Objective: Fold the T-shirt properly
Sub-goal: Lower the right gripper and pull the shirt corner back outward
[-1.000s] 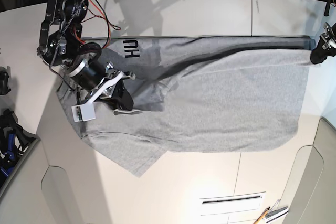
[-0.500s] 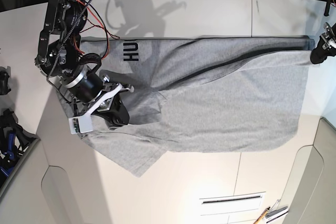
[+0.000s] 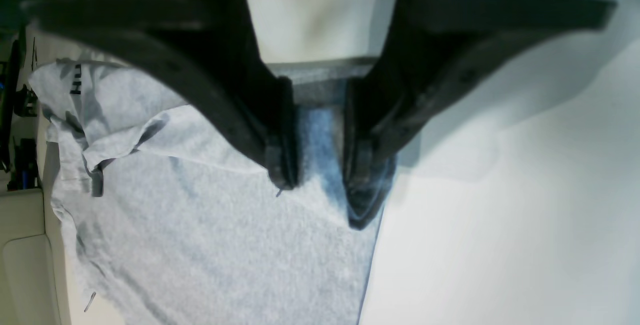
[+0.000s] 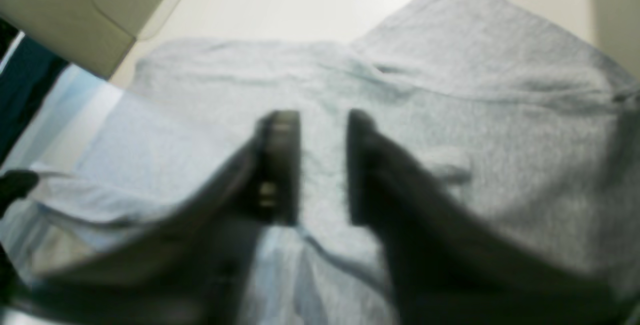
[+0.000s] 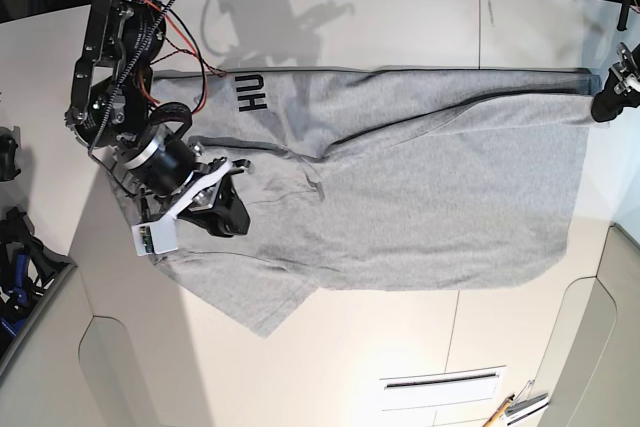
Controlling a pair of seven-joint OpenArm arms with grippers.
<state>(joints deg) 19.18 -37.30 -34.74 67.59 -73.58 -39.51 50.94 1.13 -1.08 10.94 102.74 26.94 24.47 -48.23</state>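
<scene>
The heather-grey T-shirt (image 5: 430, 187) lies spread across the white table (image 5: 400, 17), with its dark lettering (image 5: 248, 95) at the far left. My right gripper (image 5: 228, 209) is above the shirt's left part. In the right wrist view (image 4: 322, 175) its fingers stand a little apart with cloth (image 4: 475, 115) between them, all blurred. My left gripper (image 5: 603, 105) is at the shirt's far right corner. In the left wrist view (image 3: 320, 165) it is part open around the hem, and the shirt (image 3: 200, 225) stretches away from it.
Dark gear (image 5: 15, 247) sits at the table's left edge. A pencil-like tool and clip (image 5: 512, 409) lie at the front right. A beige panel (image 4: 65, 10) borders the table. Red wires (image 5: 190, 57) hang along the right-wrist arm.
My right gripper has moved a little. The raised fold's dark shadow has narrowed. The left gripper has not moved.
</scene>
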